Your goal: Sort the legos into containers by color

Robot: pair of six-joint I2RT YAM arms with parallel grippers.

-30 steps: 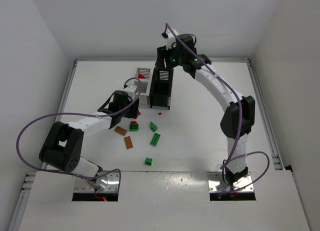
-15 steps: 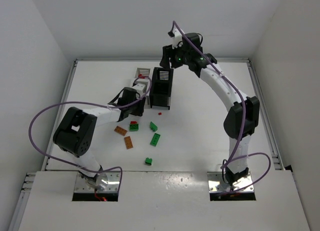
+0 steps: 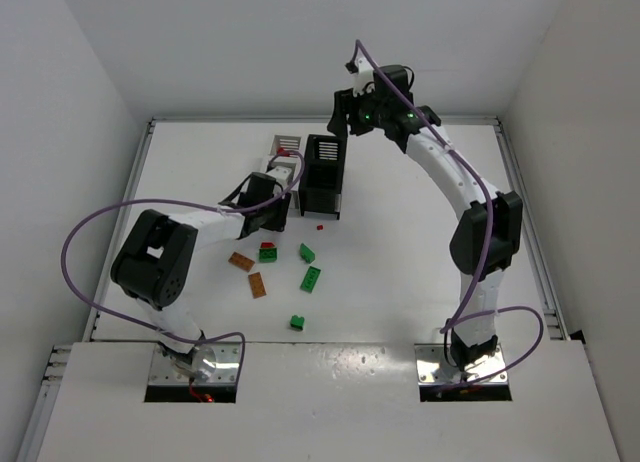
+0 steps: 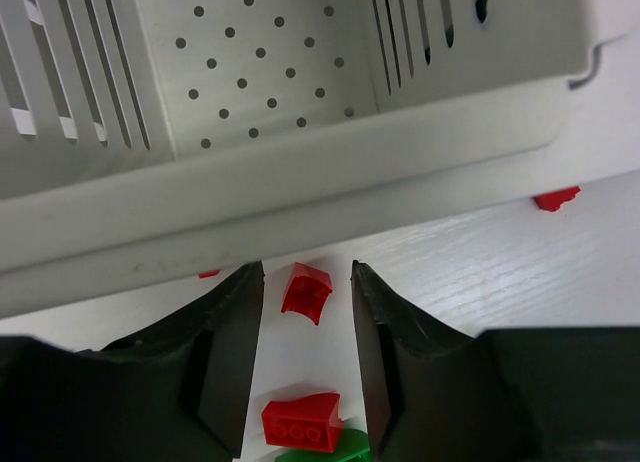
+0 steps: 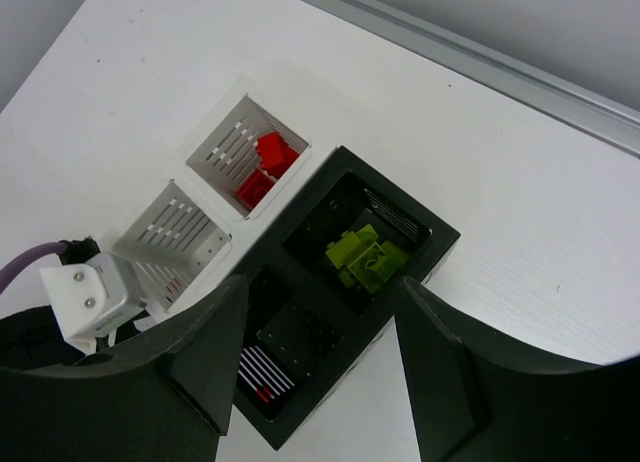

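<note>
My left gripper (image 4: 307, 274) is open low over the table, its jaws on either side of a small red lego (image 4: 307, 290) that lies against the near white container (image 4: 300, 182). A second red lego (image 4: 303, 420) sits on a green one just in front. In the top view the left gripper (image 3: 279, 216) is beside that white container (image 3: 284, 178). My right gripper (image 5: 320, 284) is open and empty, high above the black container (image 5: 350, 282), which holds yellow-green legos (image 5: 365, 257). The far white container (image 5: 215, 142) holds red legos (image 5: 262, 167).
Loose on the table lie green legos (image 3: 311, 278) (image 3: 297, 322) (image 3: 307, 252), orange-brown legos (image 3: 240, 261) (image 3: 258, 285), a red-on-green pair (image 3: 268, 252) and a tiny red stud (image 3: 320, 226). Another tiny red piece (image 4: 556, 198) lies by the bin's corner.
My left gripper has moved forward to the foot of the near white container. My right gripper has shifted a little to the right above the black container.
</note>
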